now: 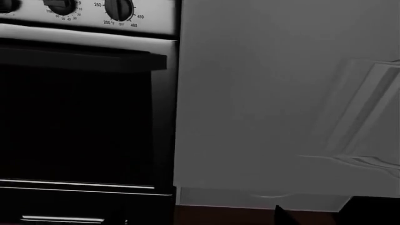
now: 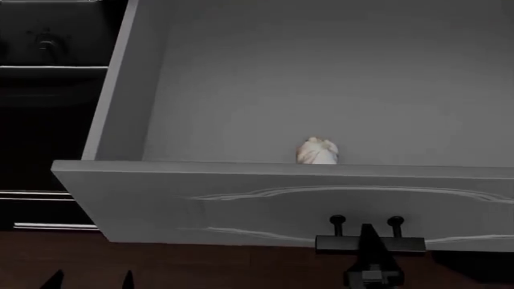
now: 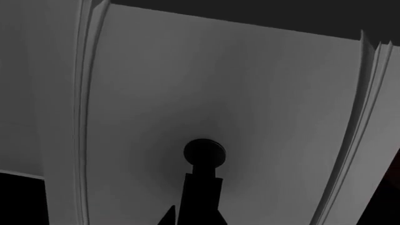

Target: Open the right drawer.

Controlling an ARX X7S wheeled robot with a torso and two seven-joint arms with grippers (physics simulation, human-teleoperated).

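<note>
The right drawer (image 2: 241, 205) is pulled far out toward me, so its light-grey inside shows in the head view. Its front carries curved moulding and a short black bar handle (image 2: 401, 244) on two posts. My right gripper (image 2: 369, 239) is at the middle of that handle, shut on it. In the right wrist view the handle (image 3: 201, 178) runs down between the dark fingers over the drawer front (image 3: 187, 93). My left gripper (image 2: 90, 279) is open and empty, low at the left, below the drawer's corner.
A small whitish lump (image 2: 317, 152) lies inside the drawer near its front wall. The black stove (image 1: 81, 117) with dials stands left of a grey cabinet panel (image 1: 262, 117). The stove also shows in the head view (image 2: 40, 120). The dark reddish floor (image 2: 201, 265) lies below.
</note>
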